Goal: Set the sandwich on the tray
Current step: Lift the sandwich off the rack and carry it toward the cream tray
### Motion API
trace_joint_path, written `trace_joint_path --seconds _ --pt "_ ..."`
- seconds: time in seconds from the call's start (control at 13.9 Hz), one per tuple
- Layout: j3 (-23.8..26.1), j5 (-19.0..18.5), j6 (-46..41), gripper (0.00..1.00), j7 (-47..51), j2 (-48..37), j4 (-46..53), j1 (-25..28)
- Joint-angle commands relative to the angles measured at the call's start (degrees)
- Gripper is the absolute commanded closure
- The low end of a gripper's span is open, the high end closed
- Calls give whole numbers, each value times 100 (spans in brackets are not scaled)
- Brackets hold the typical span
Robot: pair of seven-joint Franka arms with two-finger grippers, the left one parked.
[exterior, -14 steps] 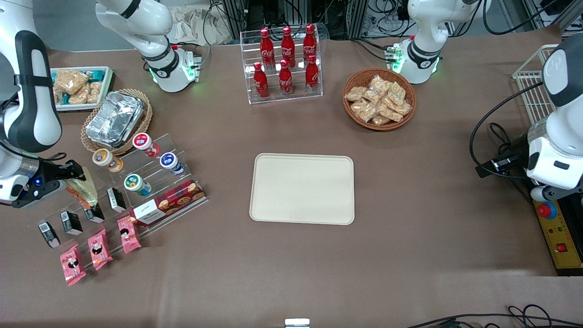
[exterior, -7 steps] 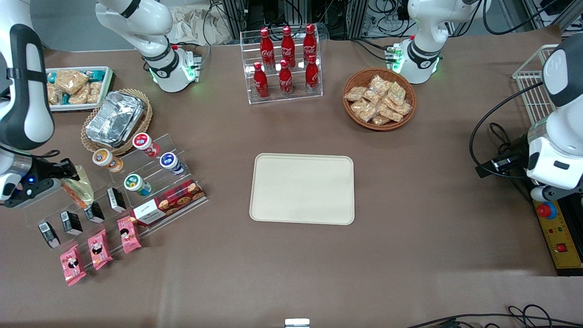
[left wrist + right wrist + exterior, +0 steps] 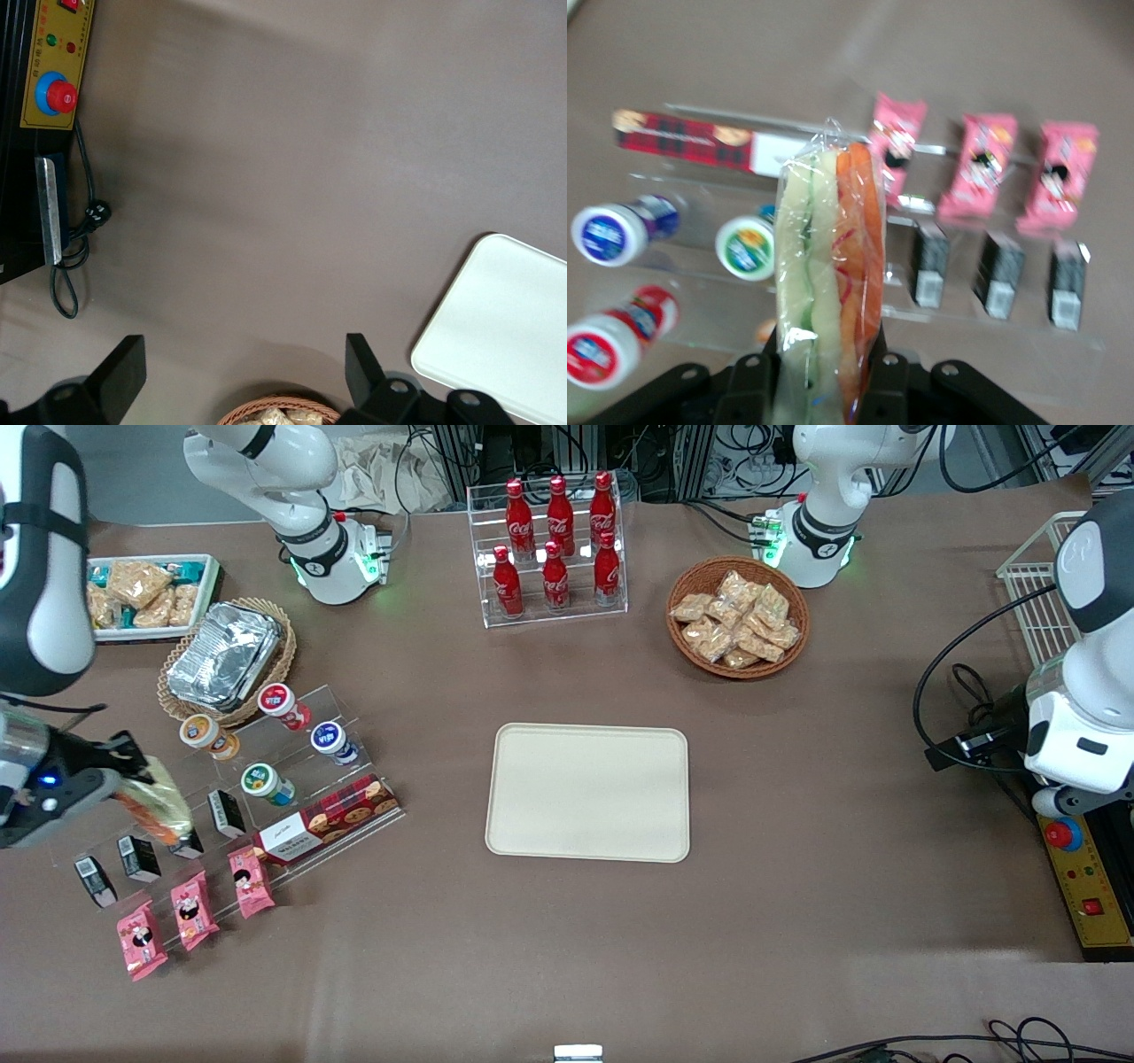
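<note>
The gripper (image 3: 133, 772) hung above the clear snack rack (image 3: 226, 797), jaws clamped on the wrapped sandwich (image 3: 828, 274) by its wide end, well apart from the tray (image 3: 588, 792) mid-table.

The brown tabletop (image 3: 797, 921) holds a cream tray (image 3: 588, 793) in the middle. Farther from the front camera stand a clear rack of cola bottles (image 3: 549, 549) and a basket of snack packets (image 3: 737, 616). Three pink snack packets (image 3: 190, 912) lie toward the working arm's end.

End effector (image 3: 133, 775) with sandwich (image 3: 158, 806) above rack (image 3: 221, 797), well apart from tray (image 3: 587, 793).
</note>
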Motion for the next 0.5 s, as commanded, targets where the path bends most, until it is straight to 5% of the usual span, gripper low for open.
trace_joint_path --seconds 0.0,0.43 --pt "-17 123 -143 64 -23 162 324 634" --pt "-26 88 243 63 346 363 518 2138"
